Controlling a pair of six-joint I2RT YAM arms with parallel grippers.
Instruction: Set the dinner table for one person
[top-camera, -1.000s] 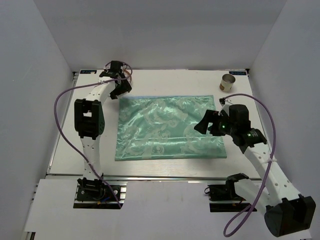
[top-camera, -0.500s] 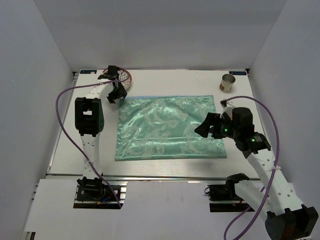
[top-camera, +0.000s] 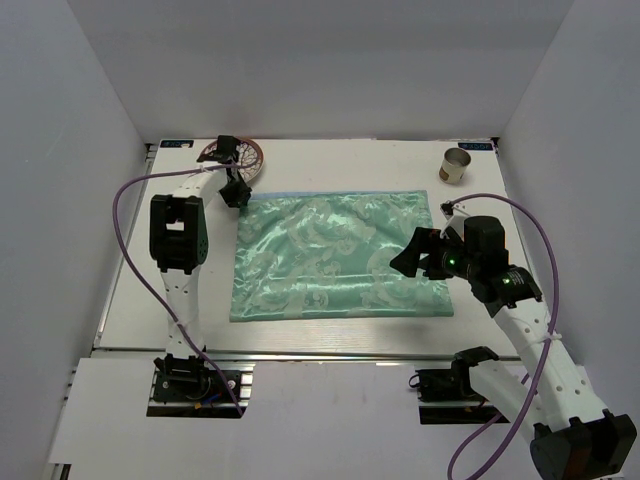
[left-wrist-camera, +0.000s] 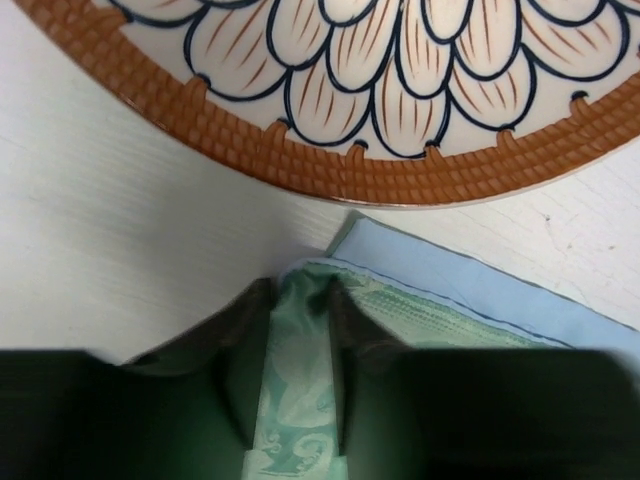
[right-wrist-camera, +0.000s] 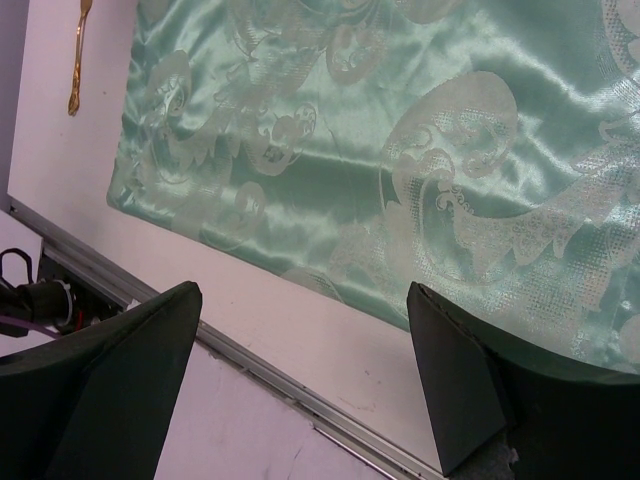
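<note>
The dinner table (top-camera: 350, 160) is a white planked top with a metal rail along its front. A shiny green patterned cloth (top-camera: 340, 255) lies spread in its middle. My left gripper (top-camera: 236, 193) sits at the cloth's far left corner. In the left wrist view its fingers (left-wrist-camera: 345, 310) pinch a raised strip of the green cloth (left-wrist-camera: 295, 370), and the gripper (left-wrist-camera: 300, 292) is shut on it. A plate (left-wrist-camera: 400, 90) with an orange woven rim and petal pattern lies just beyond. My right gripper (top-camera: 405, 262) hovers open over the cloth's right side, holding nothing.
A small cup (top-camera: 455, 165) stands at the far right of the table. The plate (top-camera: 247, 153) lies at the far left, close to the cloth's corner. A gold utensil (right-wrist-camera: 78, 55) lies left of the cloth (right-wrist-camera: 400, 150). The front rail (right-wrist-camera: 250, 360) shows below my right gripper (right-wrist-camera: 303, 290).
My left gripper came off the plate toward the cloth's far left corner and closed on it, uncovering the plate. The right arm barely moved and stays open.
</note>
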